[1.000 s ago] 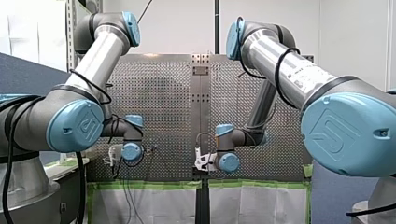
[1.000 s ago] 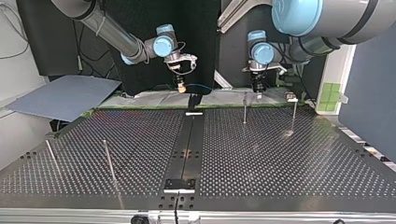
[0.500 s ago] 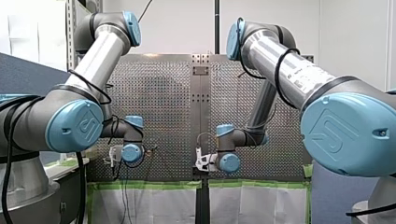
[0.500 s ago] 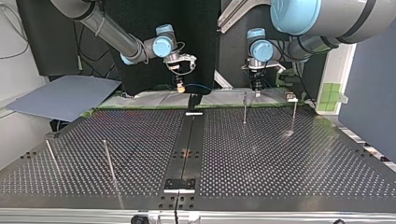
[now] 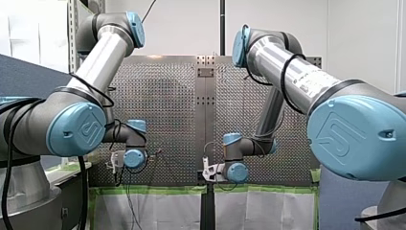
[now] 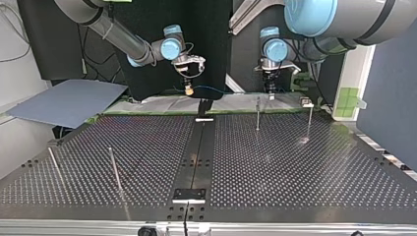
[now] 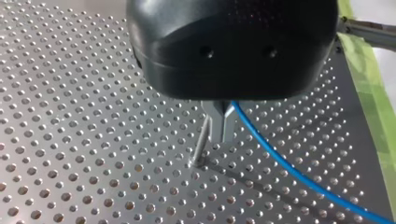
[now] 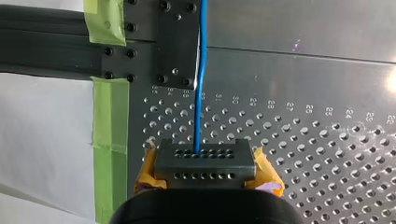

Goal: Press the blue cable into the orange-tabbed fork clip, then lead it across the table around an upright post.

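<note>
In the right wrist view the blue cable [image 8: 200, 88] runs straight ahead from my right gripper [image 8: 201, 155], which is shut on it between yellow pads [image 8: 266, 175]. It passes over a black mounting plate [image 8: 175, 42]. In the left wrist view my left gripper [image 7: 218, 135], black with metal fingers, is shut on the blue cable [image 7: 280, 163], which trails away over the table. An upright post [image 7: 201, 142] stands right beside those fingers. In the top view my right gripper [image 6: 188, 90] and my left gripper [image 6: 269, 93] hover at the far edge, with a dark clip fixture [image 6: 204, 105] between them. I see no orange tab on that fixture.
Upright posts stand on the perforated table [image 6: 275, 162]: two at the top view's right [image 6: 257, 113] [image 6: 310, 120] and two at its near left [image 6: 114, 169] [image 6: 54, 164]. A dark centre rail [image 6: 196, 152] runs across. Green tape [image 8: 109, 112] and white sheeting edge the table.
My right gripper has shifted slightly away from the clip fixture and upward in the top view, carrying the cable with it. In the front view its wrist sank and moved right. My left arm barely moved.
</note>
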Controlling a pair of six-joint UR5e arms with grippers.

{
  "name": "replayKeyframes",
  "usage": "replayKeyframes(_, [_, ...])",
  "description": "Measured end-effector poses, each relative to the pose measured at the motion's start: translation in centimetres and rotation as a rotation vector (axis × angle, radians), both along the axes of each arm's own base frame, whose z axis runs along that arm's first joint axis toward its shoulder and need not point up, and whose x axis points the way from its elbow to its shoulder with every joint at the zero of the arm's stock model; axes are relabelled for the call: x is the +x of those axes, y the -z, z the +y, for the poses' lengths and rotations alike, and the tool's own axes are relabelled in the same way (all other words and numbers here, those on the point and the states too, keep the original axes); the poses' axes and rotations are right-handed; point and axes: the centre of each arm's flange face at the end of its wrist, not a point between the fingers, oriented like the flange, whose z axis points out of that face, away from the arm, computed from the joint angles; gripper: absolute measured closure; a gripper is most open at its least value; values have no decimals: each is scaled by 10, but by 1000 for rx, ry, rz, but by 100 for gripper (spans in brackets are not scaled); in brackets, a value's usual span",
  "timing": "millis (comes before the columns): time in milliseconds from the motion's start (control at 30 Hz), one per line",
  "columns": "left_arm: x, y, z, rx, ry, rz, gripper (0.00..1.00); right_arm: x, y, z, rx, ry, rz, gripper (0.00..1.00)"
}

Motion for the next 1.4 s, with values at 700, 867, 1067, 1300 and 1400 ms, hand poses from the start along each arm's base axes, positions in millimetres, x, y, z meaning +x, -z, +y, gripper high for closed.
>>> replayKeyframes(700, [2, 14, -5, -39, 37, -14, 100, -3, 0, -6, -3, 9, -1, 100])
replayKeyframes(867, [9, 14, -6, -44, 36, -15, 100, -4, 0, -7, -3, 10, 0, 100])
replayKeyframes(1067, [18, 11, -7, -60, 47, -30, 100, -4, 0, -7, -4, 11, 1, 100])
replayKeyframes(1300, [24, 10, -7, -86, 67, -31, 100, -6, -1, -11, 2, 18, 6, 100])
replayKeyframes(1400, [24, 11, -7, -94, 70, -30, 100, -7, -1, -12, 4, 20, 8, 100])
